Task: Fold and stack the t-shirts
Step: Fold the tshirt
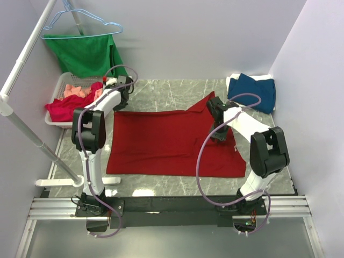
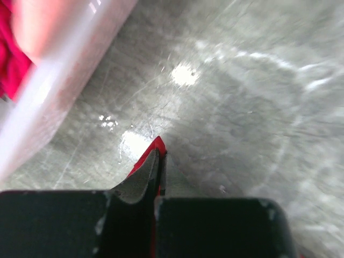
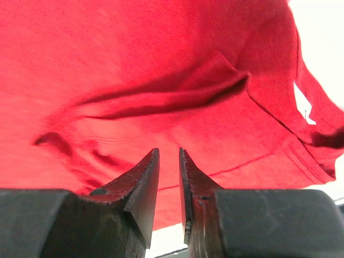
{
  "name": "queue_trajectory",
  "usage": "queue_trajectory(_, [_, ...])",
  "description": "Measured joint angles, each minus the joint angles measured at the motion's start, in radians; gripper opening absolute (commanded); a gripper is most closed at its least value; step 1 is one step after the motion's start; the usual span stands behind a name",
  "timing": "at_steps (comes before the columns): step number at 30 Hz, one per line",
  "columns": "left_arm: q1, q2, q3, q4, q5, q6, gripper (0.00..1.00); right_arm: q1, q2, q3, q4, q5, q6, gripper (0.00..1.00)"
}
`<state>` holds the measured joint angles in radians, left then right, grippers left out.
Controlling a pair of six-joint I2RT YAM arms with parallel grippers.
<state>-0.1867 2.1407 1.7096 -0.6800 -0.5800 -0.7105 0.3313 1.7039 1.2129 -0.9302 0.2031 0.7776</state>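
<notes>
The large deep-red t-shirt (image 1: 172, 142) lies spread flat on the marble table. My left gripper (image 1: 124, 100) is at its far left corner and is shut on that corner; in the left wrist view a red tip of cloth (image 2: 158, 142) pokes out between the closed left gripper (image 2: 160, 156). My right gripper (image 1: 219, 135) hangs over the shirt's right part. In the right wrist view the right gripper (image 3: 169, 153) stands a narrow gap apart with nothing in it, just above the red cloth (image 3: 134, 64). A dark blue t-shirt (image 1: 252, 91) lies on a white one (image 1: 236, 80) at the back right.
A white basket (image 1: 60, 88) at the far left holds crimson (image 1: 64, 110) and salmon-pink (image 1: 75, 90) shirts; its wall (image 2: 64, 70) shows in the left wrist view. A green garment (image 1: 83, 54) hangs on a light-blue hanger from a white rail (image 1: 24, 64).
</notes>
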Motion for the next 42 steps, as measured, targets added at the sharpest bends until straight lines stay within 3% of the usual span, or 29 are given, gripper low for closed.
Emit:
queue_trajectory(7, [0.000,-0.068,0.066,-0.021,0.040,0.035,0.14,0.000,0.066,0.139,-0.016,0.014,0.007,0.29])
queue_trajectory(16, [0.000,-0.108,0.060,-0.026,0.111,0.064,0.13,-0.003,0.211,0.379,-0.048,0.022,0.010,0.29])
queue_trajectory(20, [0.000,-0.108,0.052,-0.036,0.116,0.072,0.21,-0.003,0.225,0.404,-0.057,0.022,0.008,0.29])
queue_trajectory(23, [0.000,-0.108,0.048,-0.036,0.117,0.080,0.22,-0.003,0.227,0.405,-0.062,0.022,0.006,0.29])
queue_trajectory(29, [0.000,-0.108,0.047,-0.036,0.120,0.087,0.22,-0.005,0.232,0.406,-0.067,0.021,0.006,0.29])
queue_trajectory(32, [0.000,-0.108,0.047,-0.036,0.121,0.090,0.13,-0.005,0.232,0.405,-0.067,0.021,0.006,0.28])
queue_trajectory(34, [0.000,-0.108,0.047,-0.036,0.121,0.091,0.01,-0.005,0.232,0.405,-0.067,0.022,0.006,0.28])
queue_trajectory(42, [0.002,-0.108,0.037,-0.034,0.119,0.094,0.01,-0.005,0.232,0.402,-0.066,0.021,0.006,0.28])
